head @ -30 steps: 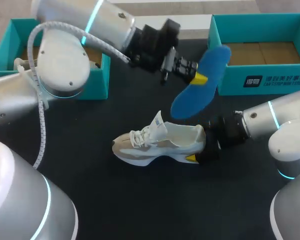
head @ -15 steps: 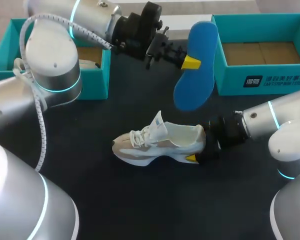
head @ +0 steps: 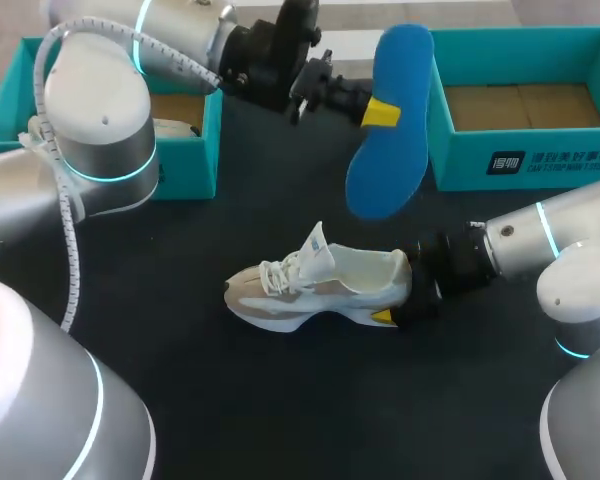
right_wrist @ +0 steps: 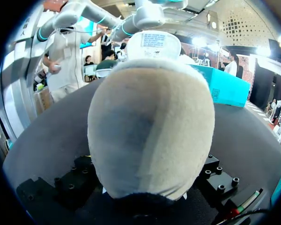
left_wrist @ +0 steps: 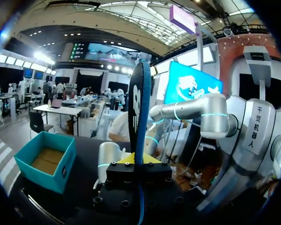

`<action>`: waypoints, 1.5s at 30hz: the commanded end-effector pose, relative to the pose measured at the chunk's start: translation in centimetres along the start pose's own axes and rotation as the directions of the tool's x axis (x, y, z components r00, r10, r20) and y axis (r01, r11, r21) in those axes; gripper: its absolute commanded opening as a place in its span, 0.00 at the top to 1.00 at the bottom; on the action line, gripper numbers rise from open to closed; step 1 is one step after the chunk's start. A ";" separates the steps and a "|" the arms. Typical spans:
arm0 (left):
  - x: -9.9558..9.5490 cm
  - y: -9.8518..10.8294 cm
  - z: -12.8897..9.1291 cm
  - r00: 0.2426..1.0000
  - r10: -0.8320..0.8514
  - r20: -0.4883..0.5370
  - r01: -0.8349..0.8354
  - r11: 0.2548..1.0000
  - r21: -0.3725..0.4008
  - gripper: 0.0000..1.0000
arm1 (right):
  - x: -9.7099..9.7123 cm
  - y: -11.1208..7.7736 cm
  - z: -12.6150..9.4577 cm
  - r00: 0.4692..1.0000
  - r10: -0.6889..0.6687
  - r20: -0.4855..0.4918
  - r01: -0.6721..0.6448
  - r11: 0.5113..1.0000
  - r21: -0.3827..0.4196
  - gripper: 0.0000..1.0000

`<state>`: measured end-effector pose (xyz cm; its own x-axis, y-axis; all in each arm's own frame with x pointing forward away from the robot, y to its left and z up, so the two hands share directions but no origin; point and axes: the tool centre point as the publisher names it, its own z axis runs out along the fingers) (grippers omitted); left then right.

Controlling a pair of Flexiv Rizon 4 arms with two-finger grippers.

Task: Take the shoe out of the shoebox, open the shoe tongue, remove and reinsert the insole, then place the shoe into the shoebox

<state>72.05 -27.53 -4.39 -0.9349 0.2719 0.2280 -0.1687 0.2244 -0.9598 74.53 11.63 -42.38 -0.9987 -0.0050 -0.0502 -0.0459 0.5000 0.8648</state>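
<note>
The insole point(head: 388, 130) is out of the shoe point(head: 315, 285), so to my eye the job stands halfway through its middle step: removal done, reinsertion not yet begun. The left claw point(head: 378, 112) is pinched narrow on the blue insole at about mid-length and holds it in the air beyond the shoe, hanging long-ways with one rounded end down toward the shoe's heel. In the left wrist view the insole point(left_wrist: 139, 117) stands edge-on, gripped from both sides.

The shoe sits upright on its sole on the table point(head: 280, 410), tongue lifted and mouth showing. The right claw point(head: 405, 305) is clamped about its heel, which fills the right wrist view point(right_wrist: 150, 136).

The next move, I judge, calls for turning the insole toe-first and flatter, then feeding it into the mouth and forward under the tongue while the right claw steadies the heel. The soft foam may buckle or catch on the collar.

The table is a dark matt black that looks grippy. Beyond the shoe stand two teal boxes: one shoebox point(head: 525, 160) off its heel side, another box point(head: 195, 165) off its toe side.
</note>
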 end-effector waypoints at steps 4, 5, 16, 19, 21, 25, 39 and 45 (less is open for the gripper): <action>1.7 -1.9 0.2 0.985 -0.170 0.022 0.170 0.985 0.017 1.00 | 0.2 -0.2 0.4 1.000 0.000 0.001 0.000 1.000 0.003 1.00; 2.0 -2.1 0.2 0.973 -0.229 0.009 0.228 0.973 0.037 1.00 | 0.2 -0.2 0.4 1.000 0.000 0.001 0.000 1.000 0.003 1.00; 4.4 -3.7 0.2 0.835 -0.550 -0.034 0.550 0.828 0.112 1.00 | 0.2 -0.2 0.4 1.000 0.000 0.001 0.000 1.000 0.003 1.00; 5.4 -3.8 0.6 0.795 -0.605 -0.049 0.606 0.789 0.097 1.00 | 0.2 -0.2 0.4 1.000 0.000 0.001 0.000 1.000 0.003 1.00; 6.5 -4.0 0.9 0.772 -0.633 -0.057 0.635 0.768 0.083 1.00 | 0.2 -0.2 0.4 1.000 0.000 0.001 0.000 1.000 0.003 1.00; 8.3 -4.5 1.2 0.756 -0.652 -0.054 0.654 0.753 0.071 1.00 | 0.2 -0.2 0.4 1.000 0.000 0.001 0.000 1.000 0.003 1.00; 12.2 -4.3 1.8 0.733 -0.677 -0.073 0.680 0.732 0.039 1.00 | 0.2 -0.2 0.4 1.000 0.000 0.001 0.000 1.000 0.003 1.00; 13.7 -4.0 2.2 0.717 -0.691 -0.091 0.697 0.712 0.091 1.00 | 0.2 -0.2 0.4 1.000 0.000 0.001 0.000 1.000 0.003 1.00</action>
<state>60.57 -27.31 2.64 -0.5264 0.1200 0.8417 -0.7850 0.3118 -0.5353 74.53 11.63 -42.39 -0.9987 -0.0050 -0.0501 -0.0459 0.5000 0.8648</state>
